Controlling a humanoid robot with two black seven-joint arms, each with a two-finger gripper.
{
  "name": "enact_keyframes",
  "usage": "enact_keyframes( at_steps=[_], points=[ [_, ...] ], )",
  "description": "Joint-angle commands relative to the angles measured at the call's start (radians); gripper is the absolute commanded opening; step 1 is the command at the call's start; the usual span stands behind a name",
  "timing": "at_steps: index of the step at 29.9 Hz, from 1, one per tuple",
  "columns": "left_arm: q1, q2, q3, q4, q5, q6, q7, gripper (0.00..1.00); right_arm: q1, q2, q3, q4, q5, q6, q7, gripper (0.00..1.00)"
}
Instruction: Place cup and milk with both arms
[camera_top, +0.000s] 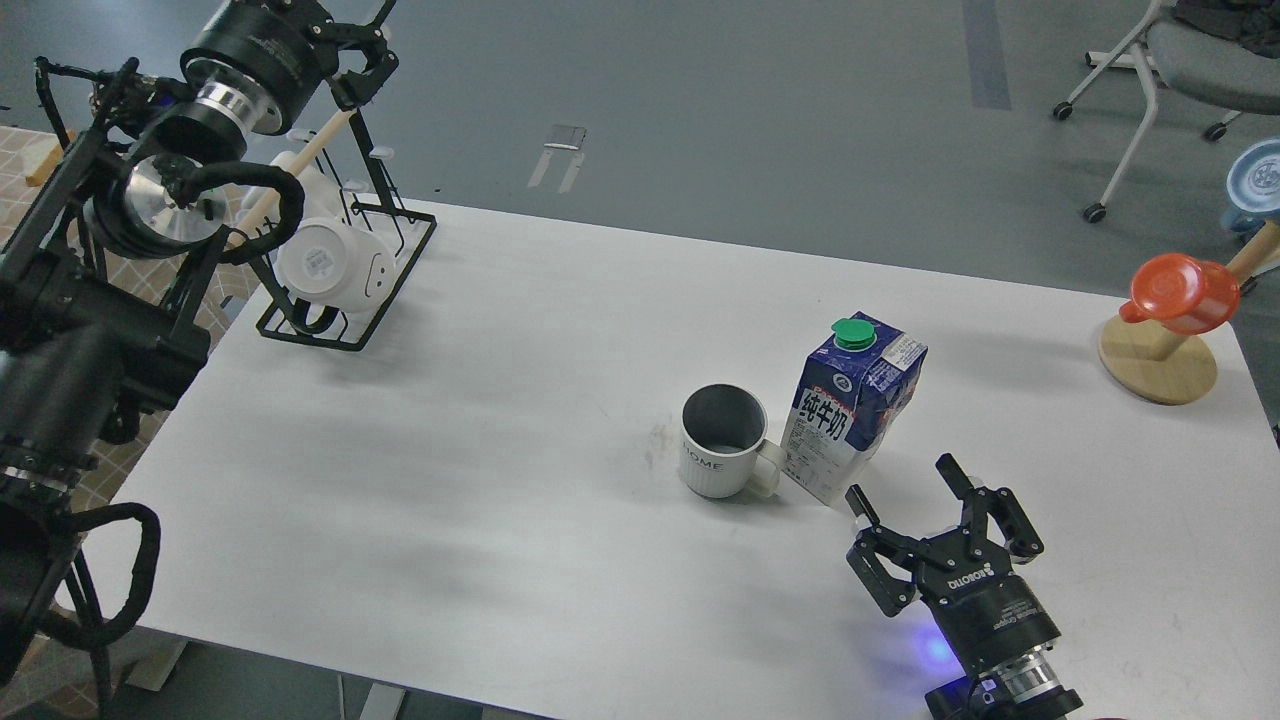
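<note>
- Cup (722, 440): white mug with a dark grey inside and "HOME" on its wall, standing upright on the white surface (480, 420), up and to the left of the right tool (905, 492); its handle points toward the carton.
- Milk (852, 405): blue and white gable-top carton with a green screw cap, upright, just beside the cup on its handle side, touching or almost touching the handle. It stands directly ahead of the right tool, near it but apart.
- Right tool: fingers spread apart and empty, pointing up toward the carton's lower edge, with a blue glow on the surface beside its wrist.
- Left tool (365, 60): far off at the upper left corner, raised over the black wire rack (345, 270); whether its fingers are apart or together cannot be told.
- Rack: holds a plain white mug with a small mark on its base, lying on its side.
- Far right of the right tool: an orange cup (1185, 292) tipped on a wooden peg stand (1160, 365) at the surface's edge.
</note>
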Motion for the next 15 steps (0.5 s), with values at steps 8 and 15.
enact_keyframes(
  at_steps=[8, 15],
  points=[
    [-0.014, 0.001, 0.001, -0.001, 0.0, 0.001, 0.002, 0.98, 0.129, -0.072, 0.192, 0.017, -0.019, 0.0, 0.002, 1.0],
    [-0.023, 0.022, 0.002, 0.002, 0.006, -0.01, 0.014, 0.98, 0.371, -0.112, 0.23, -0.032, -0.16, 0.0, 0.002, 1.0]
  ],
)
